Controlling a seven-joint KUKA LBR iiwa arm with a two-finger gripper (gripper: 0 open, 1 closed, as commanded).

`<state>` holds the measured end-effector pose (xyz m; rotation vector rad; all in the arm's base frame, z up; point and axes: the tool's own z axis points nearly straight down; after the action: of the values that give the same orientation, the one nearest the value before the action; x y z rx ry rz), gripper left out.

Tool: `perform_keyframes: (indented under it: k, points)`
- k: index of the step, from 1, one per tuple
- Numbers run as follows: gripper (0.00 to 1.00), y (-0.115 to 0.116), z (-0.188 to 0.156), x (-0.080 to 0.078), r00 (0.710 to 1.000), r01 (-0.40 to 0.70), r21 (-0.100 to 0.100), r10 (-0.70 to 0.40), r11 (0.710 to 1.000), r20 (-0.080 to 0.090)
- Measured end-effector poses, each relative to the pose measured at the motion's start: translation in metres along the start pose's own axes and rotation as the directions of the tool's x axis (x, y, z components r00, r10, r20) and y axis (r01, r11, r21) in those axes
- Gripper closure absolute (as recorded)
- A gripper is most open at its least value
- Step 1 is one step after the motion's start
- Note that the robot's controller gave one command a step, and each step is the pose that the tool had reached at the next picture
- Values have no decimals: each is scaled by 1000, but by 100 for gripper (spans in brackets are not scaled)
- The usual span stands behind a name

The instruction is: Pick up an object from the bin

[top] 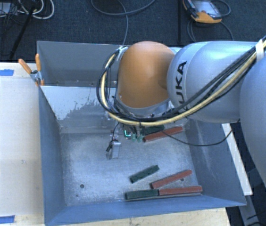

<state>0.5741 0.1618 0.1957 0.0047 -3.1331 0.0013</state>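
Jaws hang above bare floor of grey metal bin [51,149], up-left of short dark green flat bar [144,173]; opening: cannot tell. Red-brown flat bar [170,179] just right of green bar. Green bar likely light, stiff, low-lying; grip across narrow width, mid-length

Red-brown stick [166,132] at rear ptly hidden under arm [208,79].

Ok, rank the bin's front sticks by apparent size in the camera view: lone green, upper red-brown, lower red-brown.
Largest, too alike to split: lower red-brown flat stick and upper red-brown flat stick.
Smallest: lone dark green flat stick.
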Motion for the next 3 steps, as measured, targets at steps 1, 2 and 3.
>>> perform_keyframes:
  k: [1, 2, 3]
  points:
    - [0, -1, -4, -2, 1000, -4, -1, 4, 1000, 7]
    - [0, -7, 79, -34, 999, -39, -3, 39, 999, 12]
    - [0, -83, 80, 40, 998, 66, 0, -66, 998, 5]
